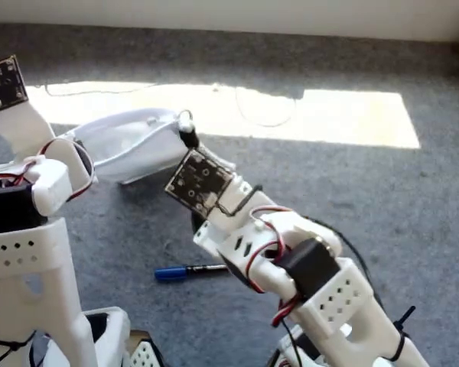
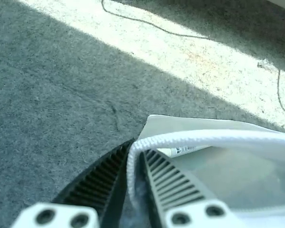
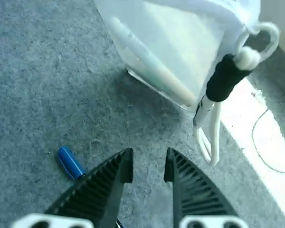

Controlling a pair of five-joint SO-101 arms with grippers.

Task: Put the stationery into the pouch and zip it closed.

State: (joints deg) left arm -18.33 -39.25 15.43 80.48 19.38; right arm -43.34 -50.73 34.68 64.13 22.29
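Carpet (image 1: 413, 199) covers the table, grey and fuzzy. Closest to us, at 6 o'clock in the high view, lies a blue pen (image 1: 187, 271). It lies flat on the carpet, all by itself, with nothing touching it.

Just past the pen is the right gripper (image 3: 147, 164). Its two black fingers are a little apart and have nothing between them. It hangs over the carpet between the pen and the pouch.

Next comes the pouch (image 1: 130, 149), at about 10 o'clock in the high view. It is white and you can see through it a bit. A long pale stick shows inside it (image 3: 147, 61), so I think some of the stationery is already in. At the pouch's 3 o'clock end is the zip pull (image 1: 188, 136), a small black piece with a white loop.

At the pouch's 9 o'clock end is the left gripper (image 2: 135, 152). Its fingers are pinched tight on the white zip edge and hold the pouch up. The mouth looks open to me, but I cannot be sure.

Farthest away, at 12 o'clock, is a bright patch of sun (image 1: 306, 115) with a thin wire (image 1: 260, 118) across it.

I think the job is at the filling step, because the blue pen is not in yet. The right gripper should go down, pinch the pen near its middle, lift it and slide it into the mouth. After that it should take the black pull and draw it along while the left gripper holds the pouch steady.
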